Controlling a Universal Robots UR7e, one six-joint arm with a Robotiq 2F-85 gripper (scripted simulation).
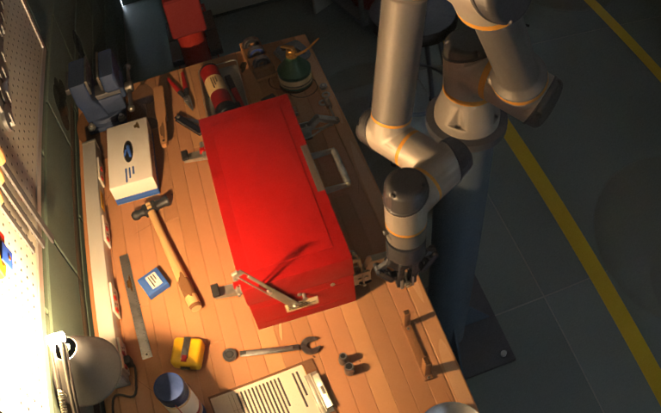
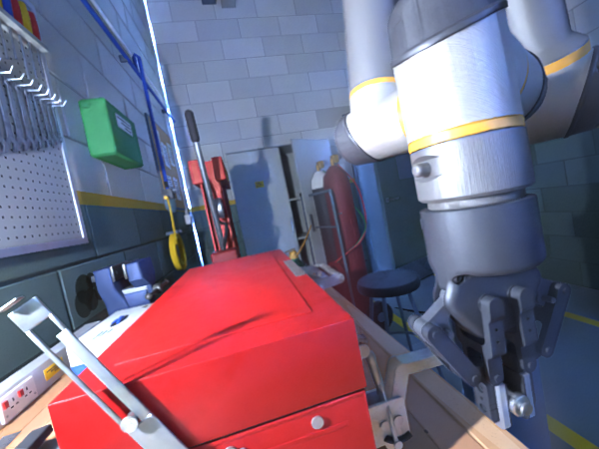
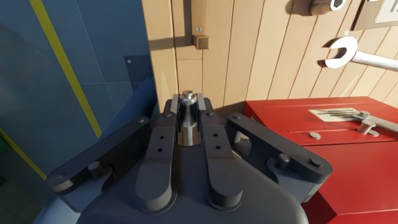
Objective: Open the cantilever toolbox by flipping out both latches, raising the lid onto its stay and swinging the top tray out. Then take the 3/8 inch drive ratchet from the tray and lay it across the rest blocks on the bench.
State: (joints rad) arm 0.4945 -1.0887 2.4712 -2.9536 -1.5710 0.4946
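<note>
The near latch (image 2: 399, 364) of the red toolbox (image 1: 273, 204) (image 2: 234, 359) (image 3: 335, 149) is flipped out from the box's front face, and I grip the round metal knob (image 3: 187, 102) (image 2: 516, 405) at its end in my closed gripper (image 1: 402, 277) (image 2: 506, 399) (image 3: 187, 107). My gripper hangs at the bench's front edge, just off the box's near corner. The lid is down. A metal stay arm (image 1: 273, 290) (image 2: 75, 364) lies across the box's end face. The ratchet is out of sight.
The wooden bench (image 1: 341, 331) carries a hammer (image 1: 168, 248), a spanner (image 1: 273, 349) (image 3: 351, 57), a clipboard (image 1: 278, 392), two sockets (image 1: 347, 363) and a rest bar (image 1: 419, 343) (image 3: 199, 37) near the front edge. The robot's base column (image 1: 458, 253) stands beside the bench.
</note>
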